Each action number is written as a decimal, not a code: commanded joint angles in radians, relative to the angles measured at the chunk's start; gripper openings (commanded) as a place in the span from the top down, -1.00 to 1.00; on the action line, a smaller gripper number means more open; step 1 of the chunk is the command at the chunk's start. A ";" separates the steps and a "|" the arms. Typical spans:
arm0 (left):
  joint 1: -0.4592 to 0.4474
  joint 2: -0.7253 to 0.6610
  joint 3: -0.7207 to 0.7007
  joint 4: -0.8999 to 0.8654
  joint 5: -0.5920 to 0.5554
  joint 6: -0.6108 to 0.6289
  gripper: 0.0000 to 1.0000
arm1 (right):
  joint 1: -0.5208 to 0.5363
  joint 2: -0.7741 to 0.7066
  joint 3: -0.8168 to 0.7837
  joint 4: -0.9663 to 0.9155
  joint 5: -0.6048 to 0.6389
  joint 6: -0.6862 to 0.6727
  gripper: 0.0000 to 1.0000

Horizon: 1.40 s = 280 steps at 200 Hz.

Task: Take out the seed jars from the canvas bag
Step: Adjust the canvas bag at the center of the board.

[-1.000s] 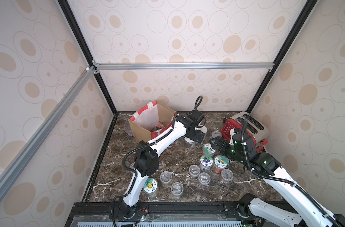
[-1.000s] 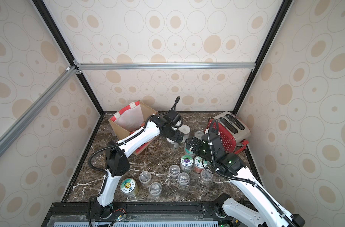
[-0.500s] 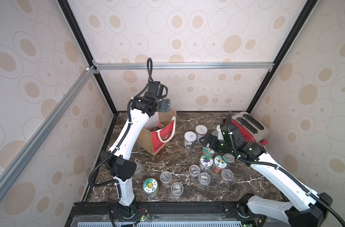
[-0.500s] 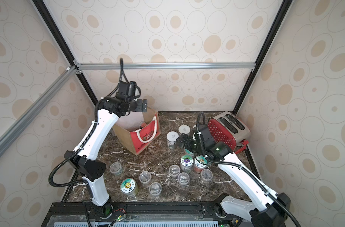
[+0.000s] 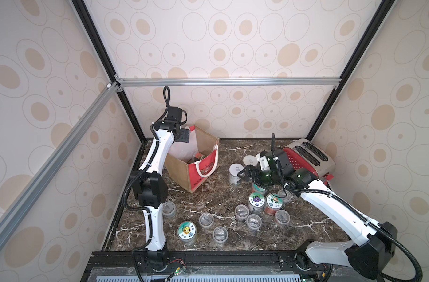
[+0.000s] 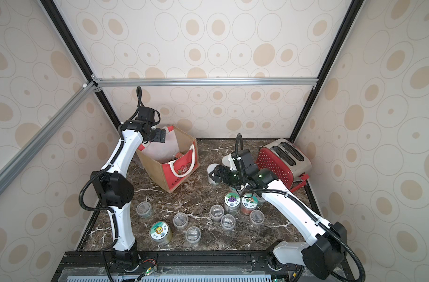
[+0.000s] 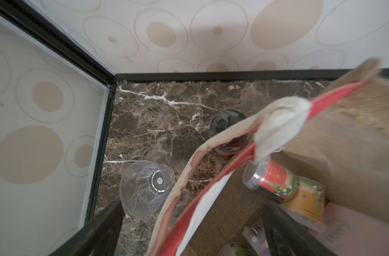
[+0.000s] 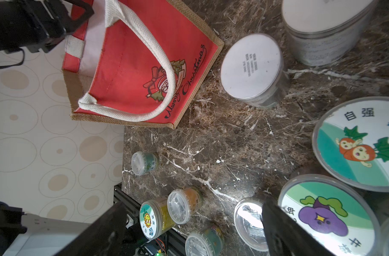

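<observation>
- Swung up from the middle of the table, where it sat low a second ago, the left gripper (image 5: 184, 135) now hangs over the far rim of the canvas bag (image 5: 177, 168).
- Its jaws stand wide apart with nothing between them. In the left wrist view the bag's red-edged rim runs up between the two fingers (image 7: 96, 230). One finger is over the bare table (image 7: 158, 110) near the drinking glass (image 7: 147, 188), and the other is over the bag's inside.
- Below and just beyond that gripper, on the bag's floor, a red-labelled jar (image 7: 268, 179) lies on its side, touching an orange-labelled jar (image 7: 306, 199). More jars show deeper in, too blurred to sort.
- The red-labelled jar's long axis runs roughly along the line from finger to finger. As I judge it, jaws closing as they stand would meet lid and base, so a wrist turn looks needed to take it across its round wall.
- Across the table the right gripper (image 5: 242, 175) is likewise spread and empty, hovering just beside a white-lidded jar (image 5: 234, 171) outside the bag, well apart from its mouth.
- The left arm is plainly the nearer one to what remains inside.
- Many seed jars (image 5: 257, 199) already stand on the table in front of the bag.
</observation>
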State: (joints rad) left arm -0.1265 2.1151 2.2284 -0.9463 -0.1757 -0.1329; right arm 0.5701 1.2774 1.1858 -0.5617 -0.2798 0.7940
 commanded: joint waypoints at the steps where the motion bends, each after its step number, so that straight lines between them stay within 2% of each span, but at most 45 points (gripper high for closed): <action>1: 0.002 0.015 -0.002 -0.022 0.028 0.040 -0.86 | 0.004 0.008 0.029 -0.024 -0.009 -0.027 -0.94; 21: 0.004 0.023 -0.003 -0.023 0.070 0.044 -0.60 | 0.004 0.012 0.032 -0.027 -0.012 -0.034 -0.91; 38: 0.004 0.009 0.003 -0.017 0.110 0.042 -0.20 | 0.004 0.020 0.038 -0.024 -0.018 -0.035 -0.86; 61: -0.009 -0.026 0.022 -0.007 0.148 0.046 0.63 | 0.012 0.044 0.062 -0.017 -0.031 -0.046 -0.75; 81: -0.049 -0.072 0.023 0.013 0.118 0.069 1.00 | 0.033 0.075 0.105 -0.029 -0.023 -0.066 -0.66; 109: -0.137 -0.143 -0.006 0.061 0.052 0.137 1.00 | 0.073 0.125 0.183 -0.057 0.012 -0.106 -0.55; 128: -0.201 -0.215 -0.087 0.135 0.023 0.200 1.00 | 0.106 0.155 0.234 -0.074 0.047 -0.135 -0.52; 145: -0.254 -0.303 -0.203 0.243 -0.015 0.256 1.00 | 0.135 0.180 0.265 -0.072 0.072 -0.158 -0.49; 167: -0.301 -0.450 -0.431 0.436 -0.043 0.319 1.00 | 0.185 0.216 0.303 -0.070 0.116 -0.185 -0.48; 191: -0.326 -0.625 -0.698 0.675 -0.004 0.365 1.00 | 0.248 0.255 0.315 -0.054 0.192 -0.210 -0.48; 209: -0.334 -0.686 -0.794 0.728 0.025 0.366 1.00 | 0.293 0.292 0.308 -0.018 0.248 -0.220 -0.45; 233: -0.343 -0.690 -0.827 0.694 0.035 0.360 1.00 | 0.330 0.359 0.291 0.050 0.287 -0.234 -0.28; 266: -0.351 -0.676 -0.851 0.677 0.024 0.332 1.00 | 0.393 0.491 0.284 0.105 0.246 -0.243 0.18; 280: -0.352 -0.662 -0.846 0.656 0.027 0.323 0.79 | 0.431 0.525 0.277 0.119 0.242 -0.243 0.31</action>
State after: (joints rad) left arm -0.4686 1.4502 1.3575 -0.3531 -0.1589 0.1848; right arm 0.9440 1.7454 1.4815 -0.4801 -0.0338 0.5648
